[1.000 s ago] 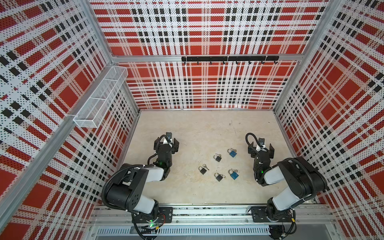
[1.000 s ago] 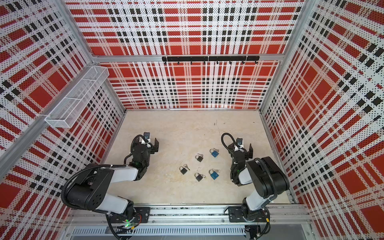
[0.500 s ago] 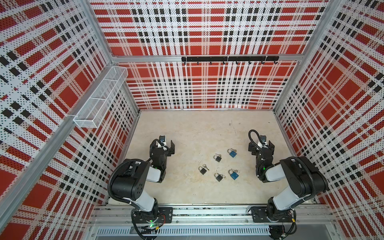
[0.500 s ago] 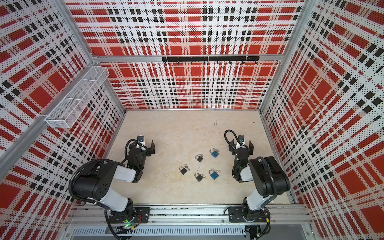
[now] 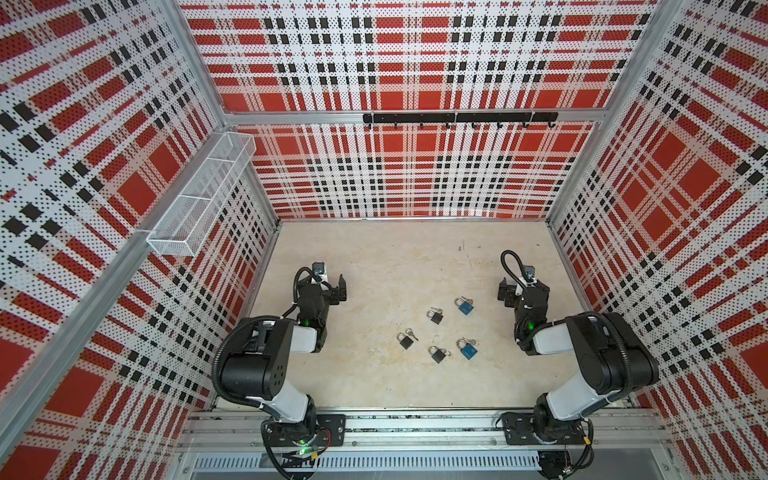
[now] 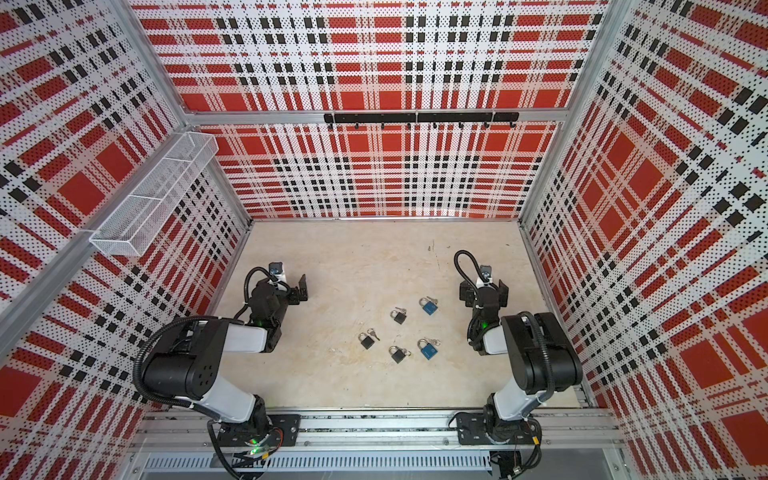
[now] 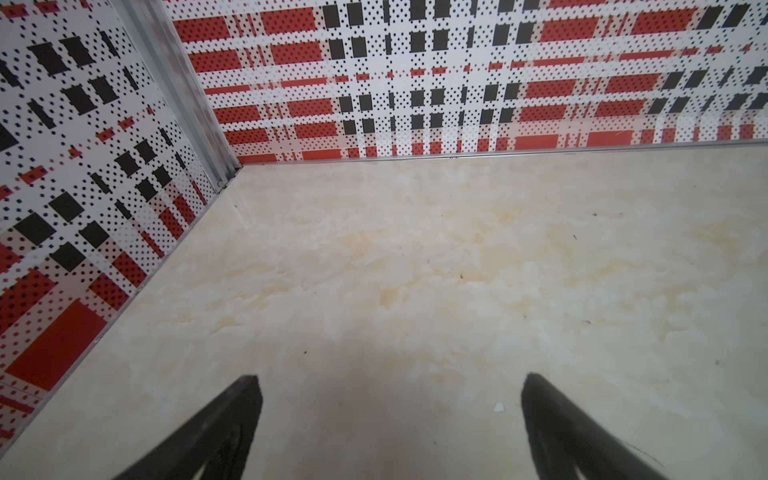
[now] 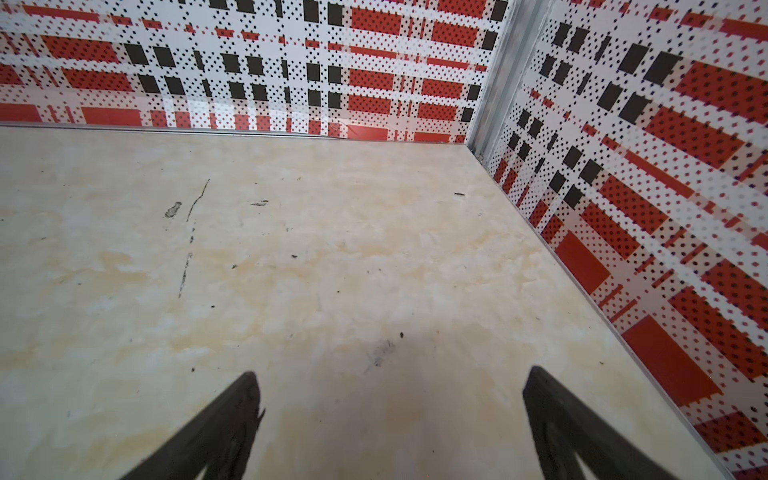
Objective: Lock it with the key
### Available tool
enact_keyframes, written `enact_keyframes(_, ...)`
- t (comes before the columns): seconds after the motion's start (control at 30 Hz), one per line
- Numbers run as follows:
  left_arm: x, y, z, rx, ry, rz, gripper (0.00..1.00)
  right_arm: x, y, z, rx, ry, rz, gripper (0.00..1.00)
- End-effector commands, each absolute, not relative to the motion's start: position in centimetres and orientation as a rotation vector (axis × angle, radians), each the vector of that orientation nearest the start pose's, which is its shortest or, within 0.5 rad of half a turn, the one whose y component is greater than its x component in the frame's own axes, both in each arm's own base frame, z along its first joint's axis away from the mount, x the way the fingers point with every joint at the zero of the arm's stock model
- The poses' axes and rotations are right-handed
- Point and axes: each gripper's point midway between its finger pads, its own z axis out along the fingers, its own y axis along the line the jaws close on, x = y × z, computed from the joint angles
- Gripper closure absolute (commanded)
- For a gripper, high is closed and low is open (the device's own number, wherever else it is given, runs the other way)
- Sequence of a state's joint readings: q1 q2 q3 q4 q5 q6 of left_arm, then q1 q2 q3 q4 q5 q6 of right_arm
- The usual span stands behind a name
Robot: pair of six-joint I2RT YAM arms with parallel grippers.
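Observation:
Several small padlocks lie in a loose cluster on the beige floor between my arms, seen in both top views. Two are blue (image 5: 464,306) (image 5: 468,350) and three are black (image 5: 435,316) (image 5: 405,340) (image 5: 438,354). A small silver key (image 5: 411,332) shows at the leftmost black padlock (image 6: 367,340); I cannot tell how it sits. My left gripper (image 5: 330,286) (image 7: 390,386) hangs open over bare floor left of the cluster. My right gripper (image 5: 521,291) (image 8: 390,378) is open too, to the right of the cluster. Neither wrist view shows a padlock.
Red plaid perforated walls enclose the floor on three sides. A white wire basket (image 5: 199,203) hangs on the left wall and a black hook rail (image 5: 459,118) on the back wall. The aluminium base rail (image 5: 415,424) runs along the front.
Both arms have shifted only slightly: the left gripper drifted a little left and the right gripper a little farther back. Both stayed open. The padlocks have not moved.

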State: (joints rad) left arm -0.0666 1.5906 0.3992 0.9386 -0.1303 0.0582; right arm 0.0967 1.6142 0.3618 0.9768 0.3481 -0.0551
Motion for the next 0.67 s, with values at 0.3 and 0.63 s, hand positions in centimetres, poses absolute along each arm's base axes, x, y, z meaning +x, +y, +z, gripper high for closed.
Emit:
enact_keyframes(0.3,40.98,-0.75,11.76,0.019,1.808,0.092,0.01,40.01,-1.86,11.56,0.117,1.78,-0.266,0.0)
enact_keyframes(0.63,40.99,-0.81,11.71,0.021,1.811,0.093,0.01,40.0,-1.86,11.51,0.116,1.781,-0.266,0.0)
